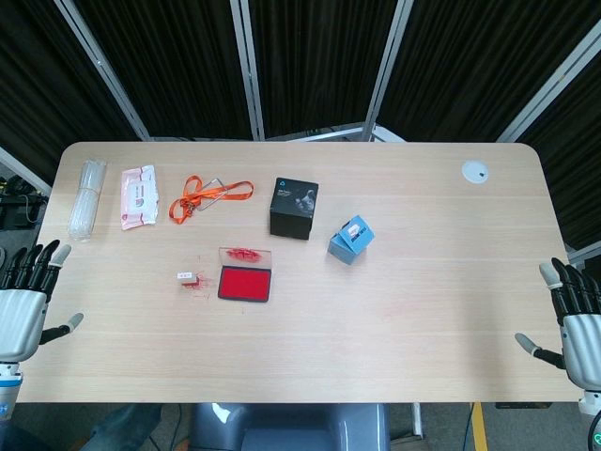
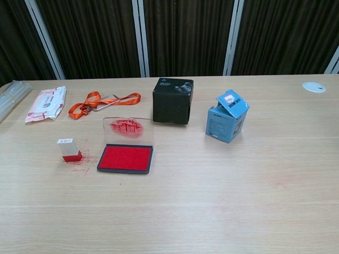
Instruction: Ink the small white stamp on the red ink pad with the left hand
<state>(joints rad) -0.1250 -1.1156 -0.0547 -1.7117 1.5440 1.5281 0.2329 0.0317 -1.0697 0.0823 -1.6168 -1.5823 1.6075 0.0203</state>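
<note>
Red ink pad (image 2: 125, 158) lying open before us, small white stamp (image 2: 69, 149) standing upright just left. Left hand (image 1: 23, 305), right hand (image 1: 575, 315) hovering spread, empty. We're judging stamp light, rigid; not yet pinching its clear sides.

Stamp (image 2: 69, 150) just left of ink pad (image 2: 125, 158); black box (image 2: 172, 100) behind pad; smaller box (image 2: 226, 116) right; lanyard (image 2: 100, 102), wipes (image 2: 46, 103) rear-left.

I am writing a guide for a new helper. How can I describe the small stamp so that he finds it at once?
Find the red ink pad with its clear lid raised, near the middle of the table. The stamp stands just left of it among red smudges: a tiny upright block, white on top, red at the foot.
</note>
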